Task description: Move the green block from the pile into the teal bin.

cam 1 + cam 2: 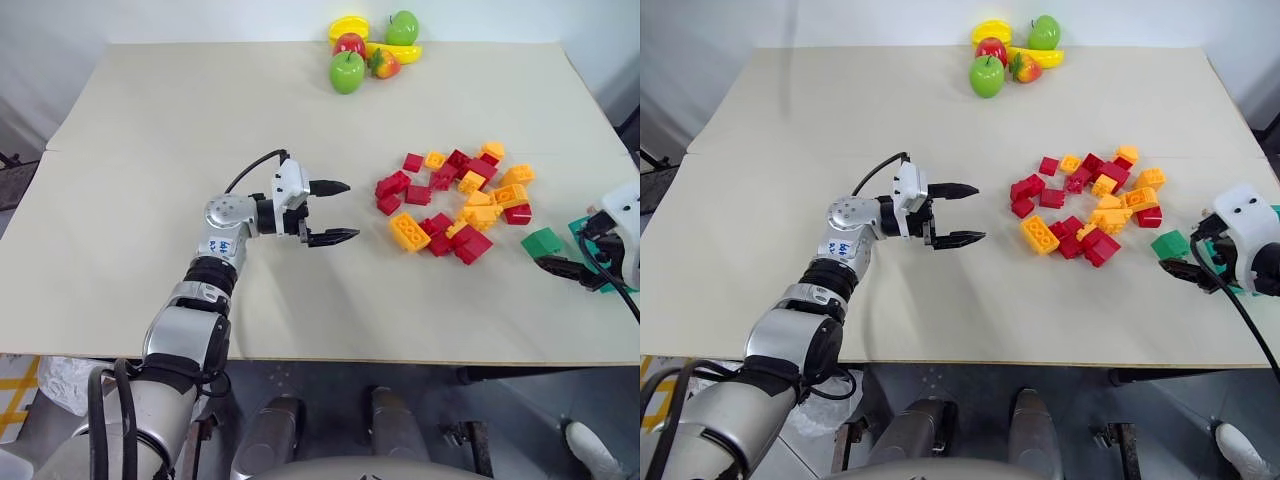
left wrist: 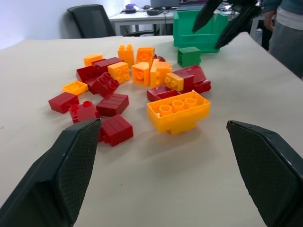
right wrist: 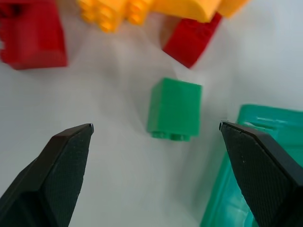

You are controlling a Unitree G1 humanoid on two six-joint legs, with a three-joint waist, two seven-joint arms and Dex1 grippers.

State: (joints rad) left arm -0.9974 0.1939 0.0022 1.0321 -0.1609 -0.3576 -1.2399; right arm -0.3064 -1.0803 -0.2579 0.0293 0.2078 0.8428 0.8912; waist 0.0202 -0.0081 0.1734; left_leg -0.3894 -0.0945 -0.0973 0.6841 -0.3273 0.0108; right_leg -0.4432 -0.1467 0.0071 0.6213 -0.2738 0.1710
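Table (image 1: 150, 150) carries the pile (image 1: 455, 200); at its four o'clock sits the green block (image 1: 541, 241), seemingly just beside the teal bin (image 1: 581, 230). Right gripper (image 3: 156, 127) hovers spread over it; left gripper (image 1: 333, 212) spread, empty.

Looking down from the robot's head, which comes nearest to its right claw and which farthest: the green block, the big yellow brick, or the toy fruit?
From the right gripper, nearest first:
1. Green block, just beside its fingertips.
2. Big yellow brick, on the pile's near-left edge.
3. Toy fruit, at the table's far edge.
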